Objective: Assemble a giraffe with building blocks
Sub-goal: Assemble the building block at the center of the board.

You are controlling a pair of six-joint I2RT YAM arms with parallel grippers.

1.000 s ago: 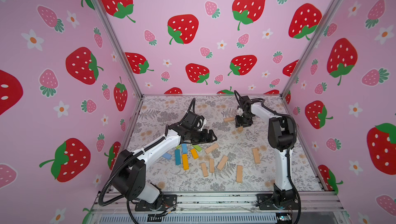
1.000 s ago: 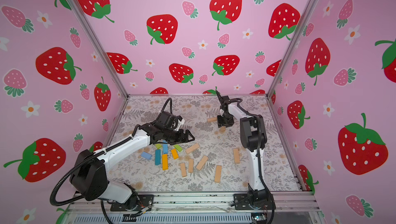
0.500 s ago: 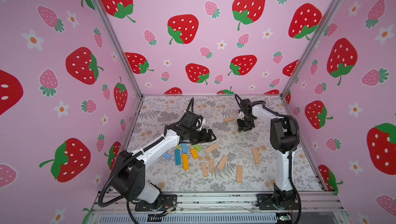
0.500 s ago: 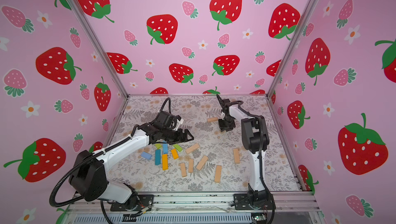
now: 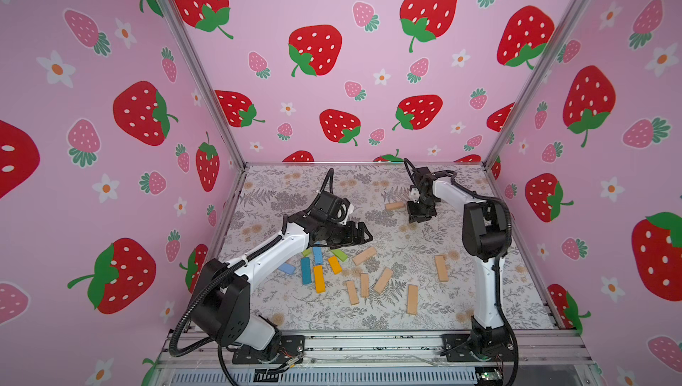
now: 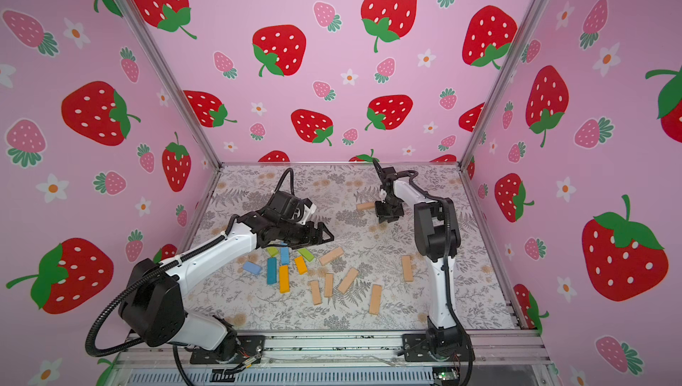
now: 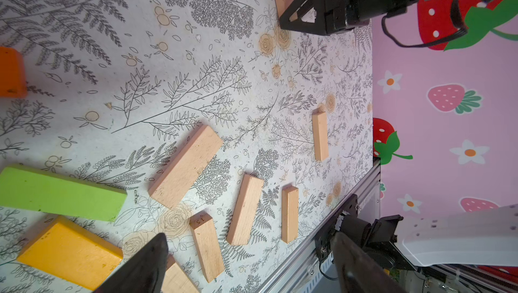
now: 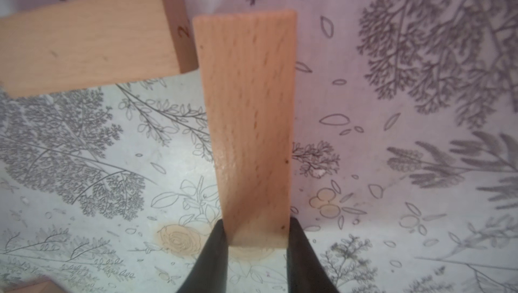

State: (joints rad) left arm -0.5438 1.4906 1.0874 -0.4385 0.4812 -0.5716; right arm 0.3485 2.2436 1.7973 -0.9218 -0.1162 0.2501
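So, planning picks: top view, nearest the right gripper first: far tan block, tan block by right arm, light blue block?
1. far tan block, just beside the right gripper.
2. tan block by right arm, frontward.
3. light blue block, far left side.

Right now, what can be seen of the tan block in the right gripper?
The tan block is a flat rectangular bar of plain pale wood with fine dark grain flecks and softly rounded corners. The right gripper clamps one end, its dark fingers against the two long edges, broad face toward the wrist camera. The free end lies close beside the numbered end of a second tan bar; contact cannot be judged. Whether it rests on the leaf-printed mat is unclear.
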